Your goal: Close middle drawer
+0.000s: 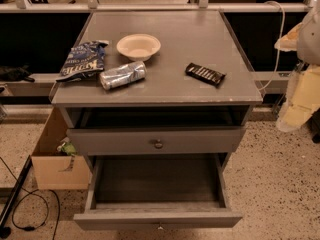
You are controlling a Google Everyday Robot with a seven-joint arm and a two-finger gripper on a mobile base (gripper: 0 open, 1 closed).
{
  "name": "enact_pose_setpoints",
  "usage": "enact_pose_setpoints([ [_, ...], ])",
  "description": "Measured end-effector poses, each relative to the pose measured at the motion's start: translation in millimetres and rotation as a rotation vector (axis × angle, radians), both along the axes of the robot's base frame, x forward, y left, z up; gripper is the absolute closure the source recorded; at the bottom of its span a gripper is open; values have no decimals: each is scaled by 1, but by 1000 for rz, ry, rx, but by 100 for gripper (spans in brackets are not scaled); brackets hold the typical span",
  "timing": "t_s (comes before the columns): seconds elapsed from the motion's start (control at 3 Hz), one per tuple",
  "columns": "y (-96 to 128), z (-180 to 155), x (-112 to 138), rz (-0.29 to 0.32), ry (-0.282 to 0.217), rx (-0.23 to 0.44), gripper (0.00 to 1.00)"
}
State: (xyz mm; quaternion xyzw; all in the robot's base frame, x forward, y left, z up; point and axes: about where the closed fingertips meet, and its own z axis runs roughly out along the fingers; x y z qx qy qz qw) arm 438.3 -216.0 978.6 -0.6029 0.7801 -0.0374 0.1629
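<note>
Fig. 1. Speckled floor (pixel 280 184), grey worktop (pixel 200 31), and under it the middle drawer (pixel 157 194) drawn far out, low in view.
The drawer's front panel runs left to right; my claw (pixel 290 115) hangs at the right edge, above and right of it, well apart, its jaws wide open. On the worktop: chip bag (pixel 82 60), bowl (pixel 138 46), crushed can (pixel 122 75), dark bar (pixel 205 74).

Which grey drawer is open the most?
The lower grey wooden drawer, its deep box showing; the upper drawer barely sticks out. The gripper is in view at the right edge.
</note>
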Motion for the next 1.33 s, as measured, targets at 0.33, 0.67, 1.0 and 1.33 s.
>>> enact_pose_setpoints([
  [0.33,0,0,0,0,0,0,0],
  [0.67,-3,0,-7,-6,-22,32,0],
  [1.0,-10,-12,-25,-43,-46,131,0],
  [1.33,-9,-36,-45,-81,-45,253,16],
])
